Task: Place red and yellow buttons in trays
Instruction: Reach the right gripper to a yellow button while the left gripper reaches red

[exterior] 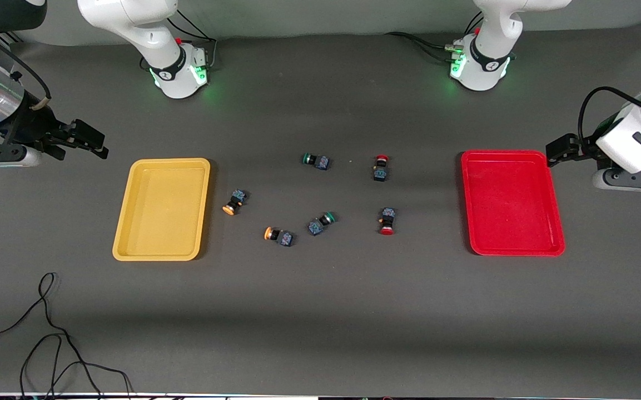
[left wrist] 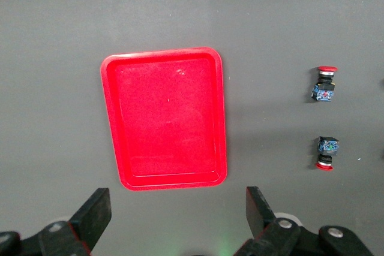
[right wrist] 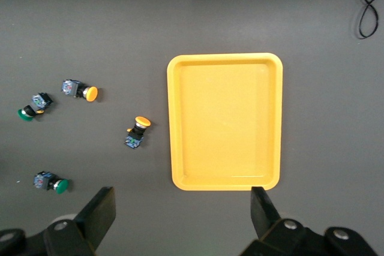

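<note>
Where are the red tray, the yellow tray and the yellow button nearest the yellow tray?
red tray (exterior: pixel 512 203), front view, on its bare floor.
yellow tray (exterior: pixel 163 208), front view, on its bare floor.
yellow button nearest the yellow tray (exterior: pixel 229 209), front view, on its yellow cap.

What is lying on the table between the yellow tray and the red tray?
Six buttons lie between the yellow tray and the red tray, seen in the front view: two yellow, two green, two red.
</note>
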{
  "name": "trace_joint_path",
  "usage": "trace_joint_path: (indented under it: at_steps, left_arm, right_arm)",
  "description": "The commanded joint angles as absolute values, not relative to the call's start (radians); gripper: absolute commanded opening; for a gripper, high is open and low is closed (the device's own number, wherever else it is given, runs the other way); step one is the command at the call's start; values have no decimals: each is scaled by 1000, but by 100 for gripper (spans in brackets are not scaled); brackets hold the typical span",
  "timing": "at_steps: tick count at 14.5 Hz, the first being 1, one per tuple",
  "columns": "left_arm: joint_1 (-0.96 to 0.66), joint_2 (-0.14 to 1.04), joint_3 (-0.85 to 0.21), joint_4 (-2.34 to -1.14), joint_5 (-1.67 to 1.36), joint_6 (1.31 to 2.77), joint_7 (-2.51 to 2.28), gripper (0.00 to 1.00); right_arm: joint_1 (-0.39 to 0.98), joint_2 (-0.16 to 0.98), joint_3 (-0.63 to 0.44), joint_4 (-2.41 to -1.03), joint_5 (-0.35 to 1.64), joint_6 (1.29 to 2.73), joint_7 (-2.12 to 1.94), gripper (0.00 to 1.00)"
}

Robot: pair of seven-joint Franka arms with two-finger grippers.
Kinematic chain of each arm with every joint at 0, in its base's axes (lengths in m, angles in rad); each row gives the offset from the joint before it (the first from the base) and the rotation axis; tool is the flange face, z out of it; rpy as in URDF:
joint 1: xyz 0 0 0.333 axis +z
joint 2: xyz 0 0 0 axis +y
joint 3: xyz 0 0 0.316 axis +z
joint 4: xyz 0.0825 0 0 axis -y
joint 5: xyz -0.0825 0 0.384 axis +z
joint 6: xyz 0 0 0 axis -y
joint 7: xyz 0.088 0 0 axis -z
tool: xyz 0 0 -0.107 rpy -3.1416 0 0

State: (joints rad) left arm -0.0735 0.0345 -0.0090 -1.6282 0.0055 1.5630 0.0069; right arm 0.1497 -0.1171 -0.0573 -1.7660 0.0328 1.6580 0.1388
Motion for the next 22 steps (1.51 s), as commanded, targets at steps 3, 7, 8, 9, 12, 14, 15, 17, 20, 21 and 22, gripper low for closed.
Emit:
trace_joint_path:
  at_steps: [3, 7, 8, 9, 12, 14, 15, 17, 20, 21, 22]
  left_arm:
    - [-87, 11, 2, -1641, -6, 1549, -8, 100]
    - [-89, 12, 2, -1641, -6, 1548, -9, 100]
    - [-89, 18, 2, -1641, -6, 1548, -9, 100]
    - [-86, 24, 3, -1641, -6, 1549, -8, 100]
    - [-104, 17, -12, -1676, -44, 1566, -41, 100]
    - [-129, -8, -52, -1768, -89, 1641, -124, 100]
    - [-147, -29, -87, -1829, -90, 1690, -194, 100]
    - [-199, -44, -168, -1916, -89, 1797, -370, 100]
    - [-285, -32, -230, -1940, -91, 1865, -549, 100]
    - [-328, -25, -233, -1947, -91, 1891, -601, 100]
    - [-366, -22, -233, -1959, -89, 1919, -639, 100]
  right_arm:
    - [152, -97, -54, -1752, 11, 1647, 130, 100]
    - [222, -29, -48, -1763, 14, 1663, 213, 100]
    - [242, 0, -48, -1766, 12, 1687, 282, 100]
    - [268, 20, -46, -1787, 14, 1730, 317, 100]
    - [333, 34, -46, -1955, 25, 1955, 435, 100]
    - [405, 61, -48, -2104, 25, 2157, 562, 100]
    - [438, 87, -48, -2173, 23, 2271, 596, 100]
    - [462, 165, -49, -2215, 23, 2374, 612, 100]
    - [503, 291, -49, -2215, 23, 2439, 731, 100]
    - [511, 317, -51, -2215, 23, 2453, 754, 100]
    - [511, 331, -51, -2217, 23, 2456, 762, 100]
